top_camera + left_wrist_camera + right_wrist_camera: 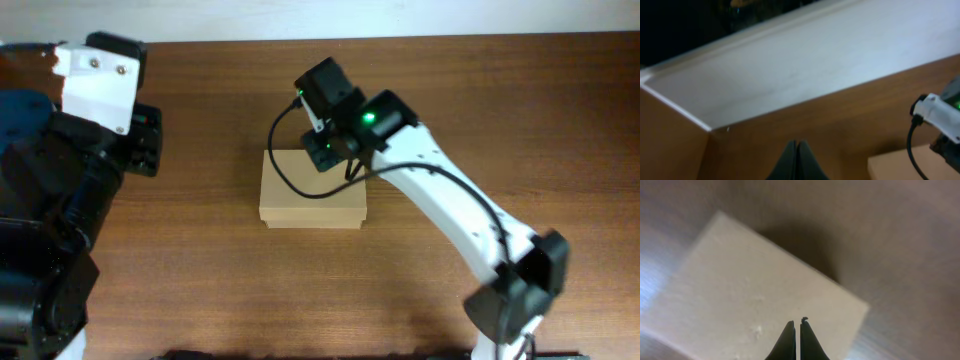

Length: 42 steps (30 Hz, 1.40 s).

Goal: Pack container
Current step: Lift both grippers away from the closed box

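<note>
The container [311, 190] is a small tan cardboard box lying closed on the brown table, mid-frame in the overhead view. My right gripper [340, 165] hovers over the box's far right part. In the right wrist view its fingers [797, 325] are shut and empty above the box's flat lid [750, 300]. My left gripper [797, 145] is shut and empty, held over bare table well to the left of the box. A corner of the box [900, 165] shows at the lower right of the left wrist view.
The left arm's bulky body [60, 180] fills the left side of the overhead view. The right arm [470, 230] stretches from the lower right toward the box, with a black cable [285, 170] looping over the lid. A white wall [805, 65] borders the table's far edge.
</note>
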Each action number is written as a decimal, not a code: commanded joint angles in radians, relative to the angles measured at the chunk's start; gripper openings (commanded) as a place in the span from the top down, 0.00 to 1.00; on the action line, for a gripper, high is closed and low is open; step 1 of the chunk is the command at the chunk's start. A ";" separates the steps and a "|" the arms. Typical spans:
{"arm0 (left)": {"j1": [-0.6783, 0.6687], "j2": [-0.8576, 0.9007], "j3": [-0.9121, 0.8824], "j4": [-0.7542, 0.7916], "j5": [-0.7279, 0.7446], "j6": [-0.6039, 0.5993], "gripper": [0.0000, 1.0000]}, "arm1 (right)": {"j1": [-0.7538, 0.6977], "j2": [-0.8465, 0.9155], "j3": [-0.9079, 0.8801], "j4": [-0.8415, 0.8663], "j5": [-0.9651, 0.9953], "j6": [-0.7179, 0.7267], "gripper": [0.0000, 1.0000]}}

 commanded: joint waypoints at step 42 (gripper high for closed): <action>0.002 -0.113 0.000 -0.009 -0.187 0.014 0.96 | 0.035 -0.201 0.555 -0.591 0.506 0.171 0.87</action>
